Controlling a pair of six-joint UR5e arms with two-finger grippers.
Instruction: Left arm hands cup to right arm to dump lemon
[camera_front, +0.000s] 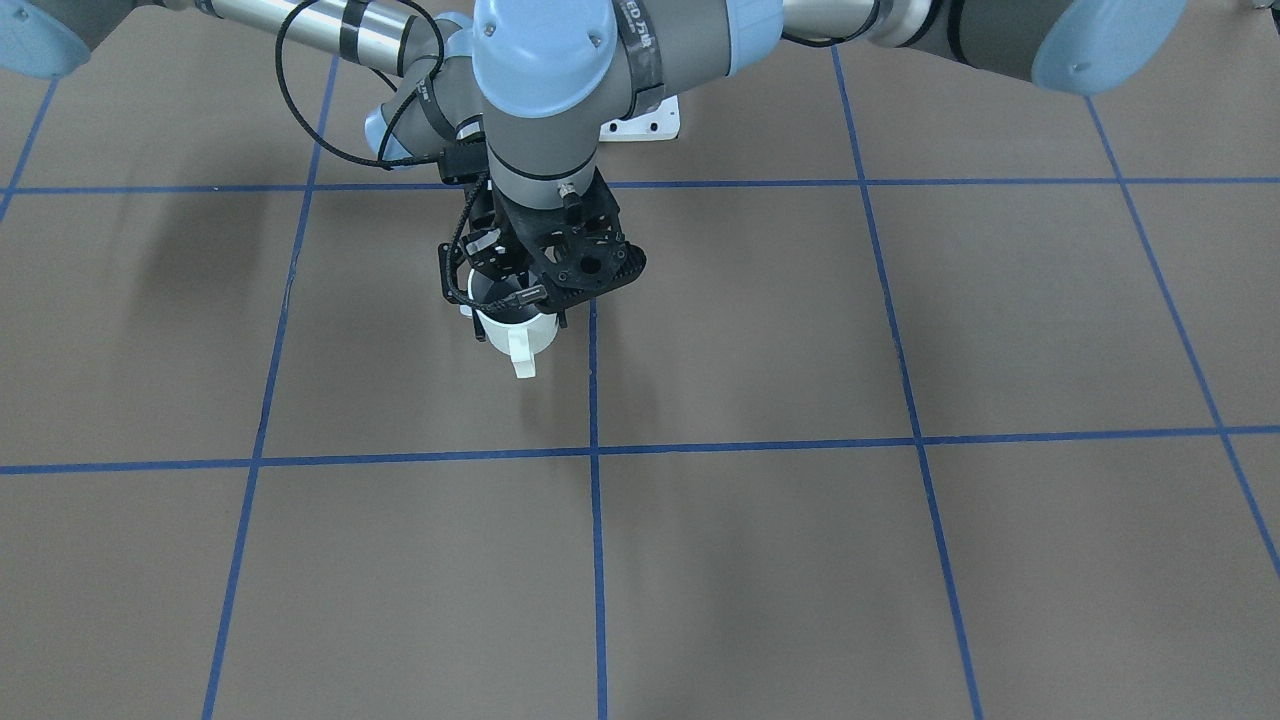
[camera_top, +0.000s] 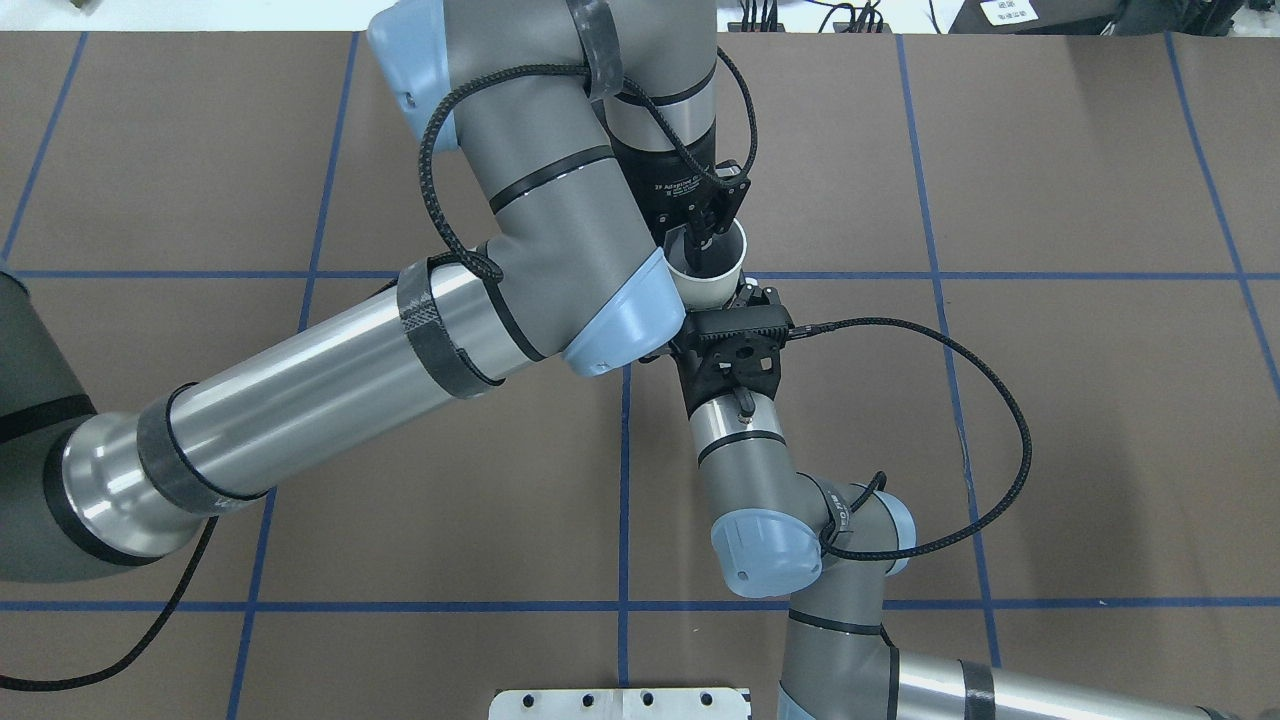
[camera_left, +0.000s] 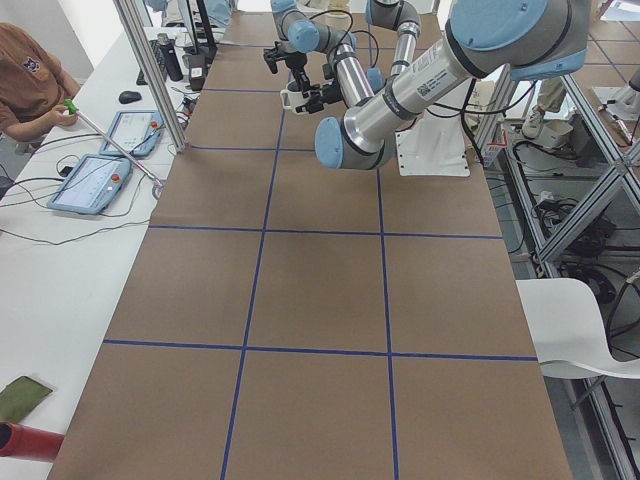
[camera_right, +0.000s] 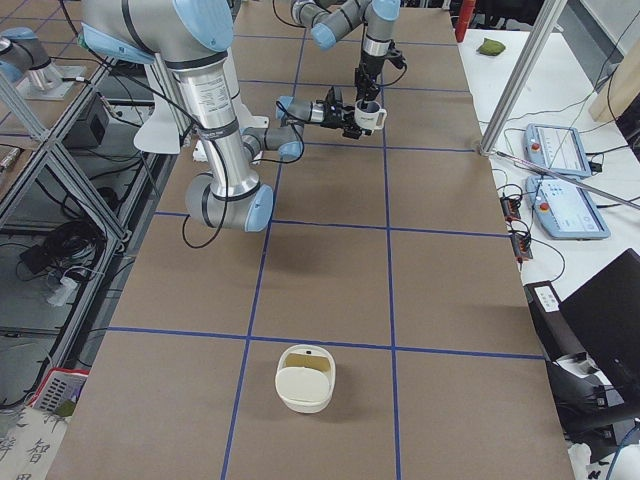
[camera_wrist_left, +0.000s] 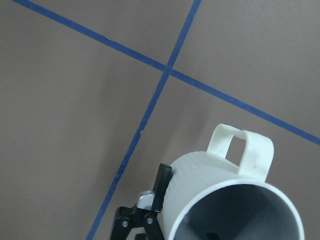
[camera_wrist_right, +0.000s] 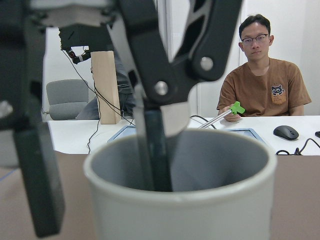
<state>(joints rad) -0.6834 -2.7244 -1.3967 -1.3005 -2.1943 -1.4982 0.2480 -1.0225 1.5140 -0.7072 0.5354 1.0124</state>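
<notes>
Reaching down in the overhead view, the left gripper has one finger inside the white cup, and the right gripper meets the cup's side. From the left wrist, one of the right gripper's fingers lies against the cup's wall. From the right wrist, the left jaws straddle the near rim; whether the right gripper squeezes, I cannot tell. Front-facing, the cup hangs above the table.

Bright even light; soft shadows; blurred near fingers
</notes>
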